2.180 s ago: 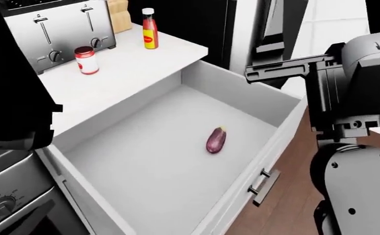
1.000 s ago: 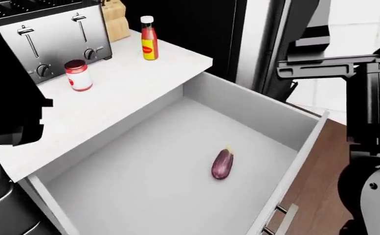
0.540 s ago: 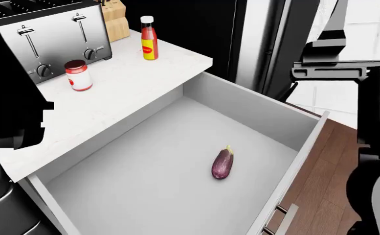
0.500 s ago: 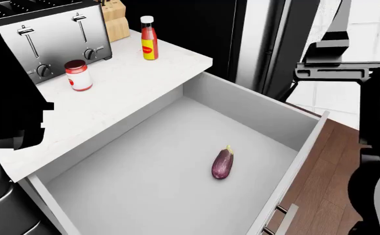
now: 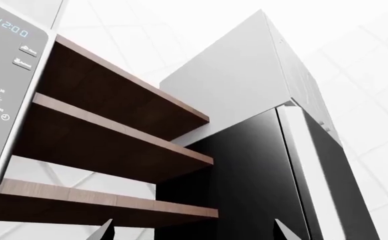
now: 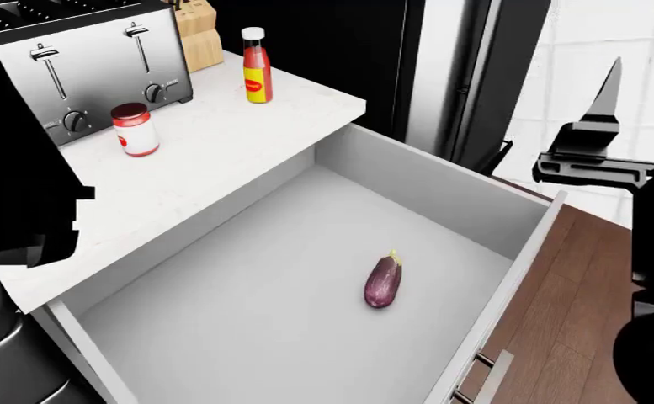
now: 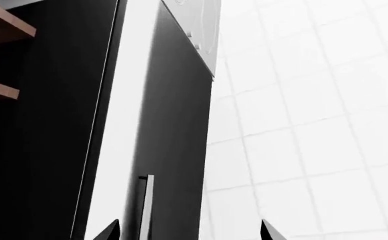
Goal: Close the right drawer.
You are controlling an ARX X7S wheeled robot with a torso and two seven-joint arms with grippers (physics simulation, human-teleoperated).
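The wide, deep white right drawer with a smooth pale grey inside stands fully pulled out below the white surface, with a small purple eggplant lying on its floor. The drawer's long axis runs from about 7 o'clock to 1 o'clock in the head view; its white front panel forms the edge toward 4 o'clock, with the short bar handle partly visible near the frame's bottom edge. The closing push is therefore judged to run from about 4 o'clock toward 10 o'clock, against that panel. The right gripper is raised above and beyond the panel's far corner, at about 3 o'clock, well apart from it; its fingers are spread, their tips pointing up at the black refrigerator. The left gripper also points upward with fingers spread, on the far side of the drawer from the panel, so the right arm is judged nearer.
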